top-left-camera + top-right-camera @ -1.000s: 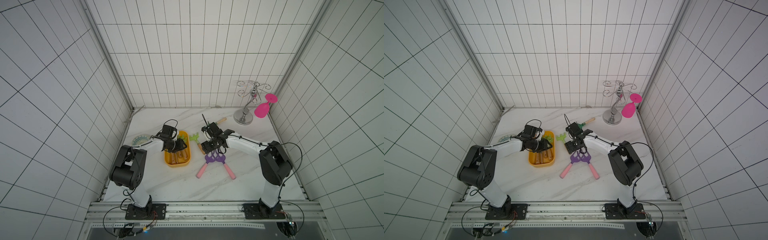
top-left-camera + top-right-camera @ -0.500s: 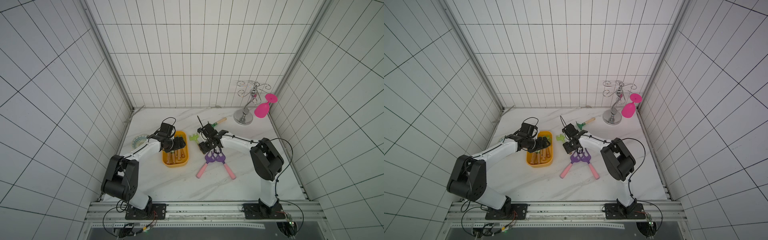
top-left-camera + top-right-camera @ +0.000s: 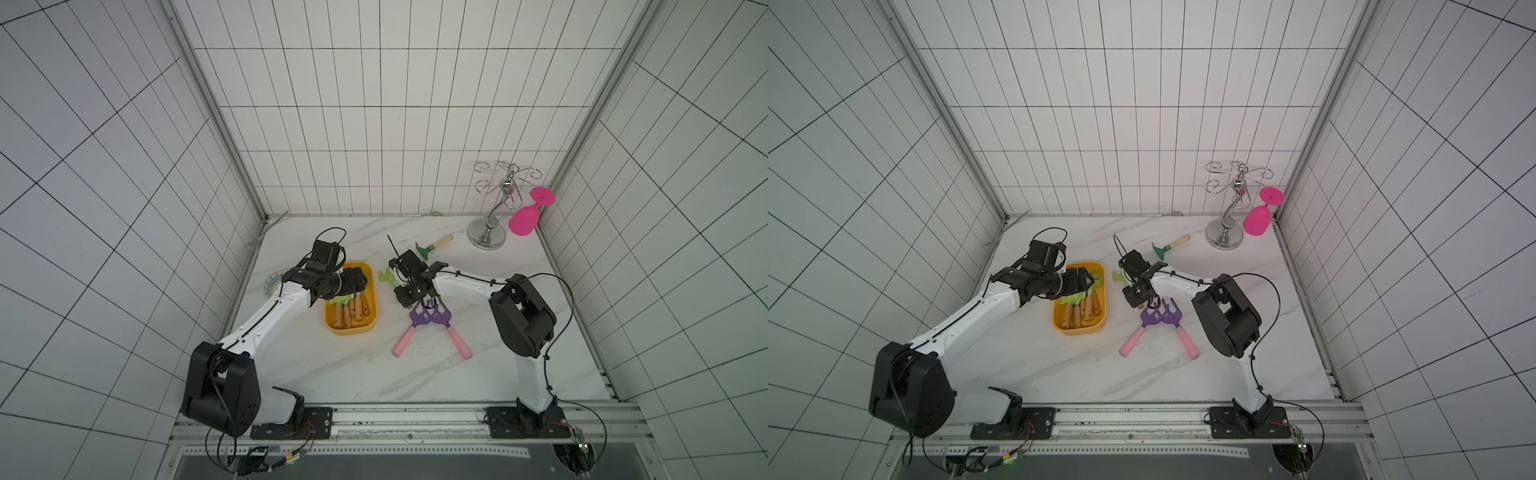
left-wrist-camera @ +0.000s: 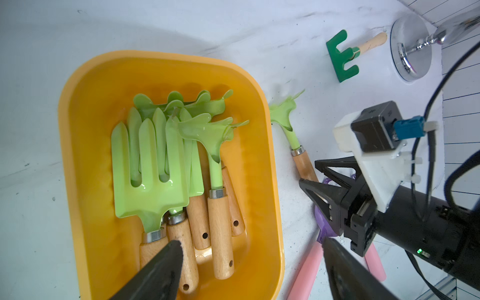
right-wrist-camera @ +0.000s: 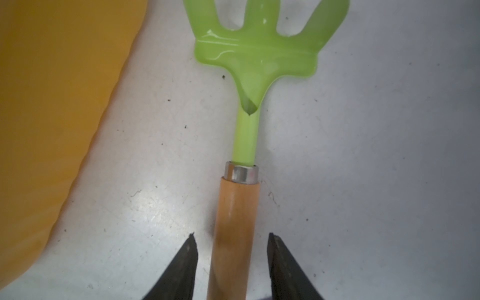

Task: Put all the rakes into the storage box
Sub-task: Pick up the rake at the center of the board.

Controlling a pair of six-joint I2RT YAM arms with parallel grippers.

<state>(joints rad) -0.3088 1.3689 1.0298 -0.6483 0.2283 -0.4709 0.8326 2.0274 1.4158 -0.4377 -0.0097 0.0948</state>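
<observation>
**Right gripper astride the loose green rake, beside the box**

I see the light-green rake [image 3: 386, 276] lying flat on the marble table [image 3: 332, 374], just right of the storage box [image 3: 351, 330], near frame centre in both top views. It is outside the box. Its head is by the box's upper right corner, and its wooden handle runs down-right under the right arm.

Right gripper [image 5: 231, 235] sits low over that handle with one finger on each side. The right wrist view shows a thin strip of table in both gaps, so the jaws are apart around the handle, not pinching it.

Left gripper [image 4: 252, 241] hovers over the box, fingers spread wide, nothing between them.

The box sits left of centre and holds a pile of light-green hand tools [image 4: 150, 168] with wooden handles, heads toward its upper end.

Two purple rakes [image 3: 430, 318] with pink handles lie just below the right gripper, heads touching, handles splayed.

A dark-green rake [image 3: 424, 249] lies apart, above centre. A chrome glass rack [image 3: 487, 241] and an upside-down pink goblet [image 3: 523, 220] are at upper right. A patterned plate [image 3: 272, 284] is left of the box, partly hidden by the left arm.
</observation>
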